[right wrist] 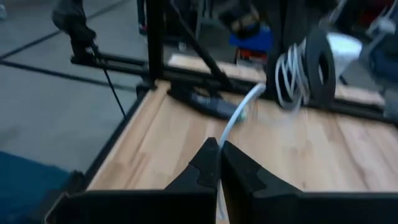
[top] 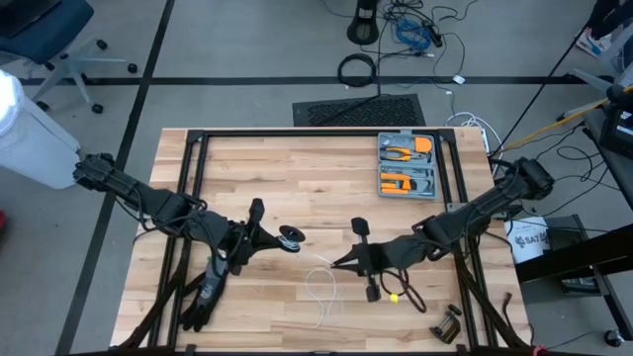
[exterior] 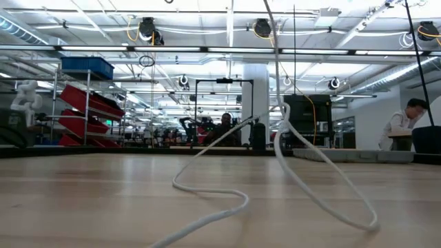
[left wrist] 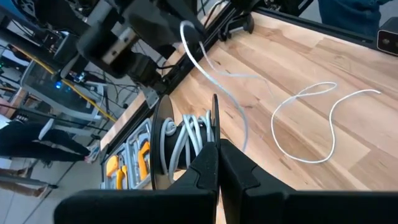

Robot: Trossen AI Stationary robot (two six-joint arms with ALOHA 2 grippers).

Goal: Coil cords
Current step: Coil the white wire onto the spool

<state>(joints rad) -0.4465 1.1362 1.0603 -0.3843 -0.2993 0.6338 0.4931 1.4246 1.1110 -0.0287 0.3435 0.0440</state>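
A small spool of two dark discs with white cord wound between them hangs over the table's middle, with my left gripper shut at it; the high view shows this spool too. From the spool the white cord runs to my right gripper, which is shut on it just right of the spool. The rest of the cord drops to the table and lies there in loose loops. My left gripper has its shut fingers on the near rim of one of the spool's discs, coming level from the table's left. The fingers hide the exact spot. The spool is lifted clear of the table, its discs on edge. My right gripper pinches the white cord between its two fingers, and a single strand comes out at their tips. The fingers come nearly level from the table's right. From there the strand runs up to the spool, slack and curved; the other part hangs down to the table.
A grey tray of orange tools sits at the far right. A dark cable and a small dark object lie near the right front corner. Black frame rails run along the table's sides. People sit beyond the table.
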